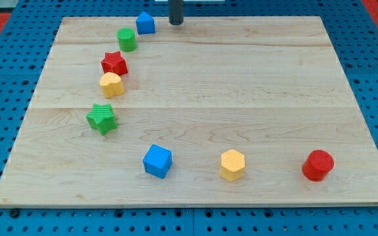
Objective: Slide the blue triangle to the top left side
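- The blue triangle [145, 23] stands at the view's top edge of the bench [254, 98], a little to the left of the middle of that edge.
- My tip [176, 23] is just beside this block, on its right in the view. A small gap seems to remain between them, but I cannot tell for sure if they touch.
- The arm has no gripper, only the dark rod, so there is nothing to open or close and nothing is held.
- In my judgement the task is already advanced: the block is as high on the bench as it can go, and it is on the left half.
- What is left, I think, is a push toward the view's left, along the top edge, until the block comes near the top left corner. That corner area has no block in it now.
- The tip is on the correct side for such a push, because it stands to the right of the block.
- The green cylinder [126, 39] is very near the blue triangle, below it and to the left. A push that goes a bit downward could strike it.
- The red star [114, 63], the yellow block [111, 84] and the green star [102, 118] make a line further down the left side, apart from the path.
- The blue cube [157, 161], the yellow hexagon [232, 164] and the red cylinder [317, 164] are near the view's bottom, well apart from the work.
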Robot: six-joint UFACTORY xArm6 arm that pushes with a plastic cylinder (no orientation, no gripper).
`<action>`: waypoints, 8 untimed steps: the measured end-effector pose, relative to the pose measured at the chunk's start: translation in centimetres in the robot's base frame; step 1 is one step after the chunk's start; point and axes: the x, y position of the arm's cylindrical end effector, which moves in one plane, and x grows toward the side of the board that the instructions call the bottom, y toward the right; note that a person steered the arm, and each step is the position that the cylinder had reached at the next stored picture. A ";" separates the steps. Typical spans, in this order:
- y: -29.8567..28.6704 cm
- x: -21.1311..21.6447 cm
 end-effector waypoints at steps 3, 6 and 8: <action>-4.3 -0.2; -12.9 0.8; -5.6 0.5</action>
